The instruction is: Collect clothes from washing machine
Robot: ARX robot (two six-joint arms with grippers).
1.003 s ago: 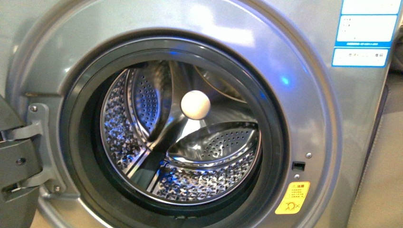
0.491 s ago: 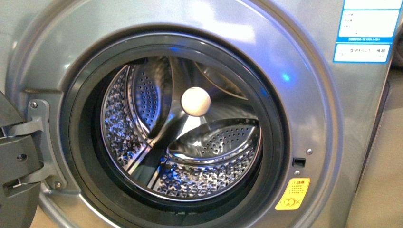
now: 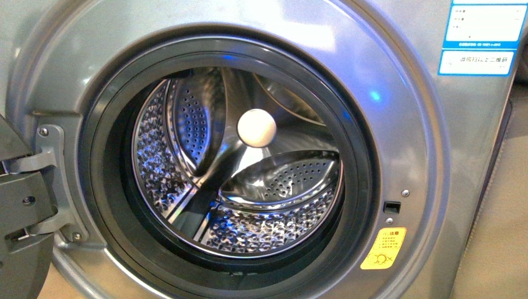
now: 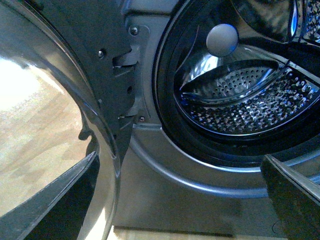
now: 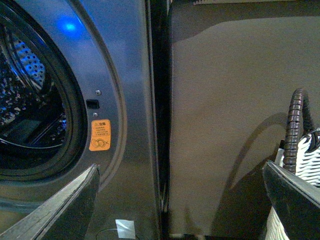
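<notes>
the washing machine point(image 3: 398, 124) stands with its door point(image 4: 75, 100) swung wide and the drum point(image 3: 236, 168) showing only bare perforated steel — no clothes visible in any view, so i cannot tell where the garment lies. the left claw point(image 4: 180, 200), jaws spread and empty, faces the drum mouth from just below its rim, so it is the nearer one. the right claw point(image 5: 180, 200), also spread and empty, points off past the machine's side toward a woven basket point(image 5: 305, 165).
</notes>
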